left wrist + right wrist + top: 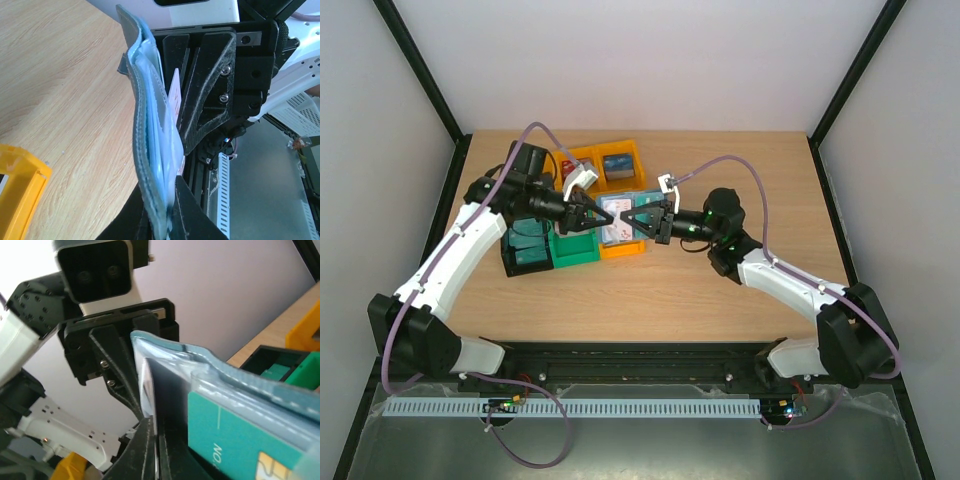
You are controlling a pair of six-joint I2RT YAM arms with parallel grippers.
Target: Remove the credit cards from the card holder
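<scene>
The left gripper (595,213) clamps the holder (150,150); the right gripper (635,222) pinches one card (174,93); the teal card (225,440) is still sleeved.

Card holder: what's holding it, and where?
The left end effector pinches the card holder by one edge; right end effector seems to pinch the edge of a white card in it.

A light wooden table (700,290) stands between pale walls (620,60). Four open plastic bins cluster toward its back left. The far orange bin (605,147) sits farthest back and the near orange bin (622,251) is closer. A green bin (575,259) sits just left of that, then a black bin (525,268).
</scene>
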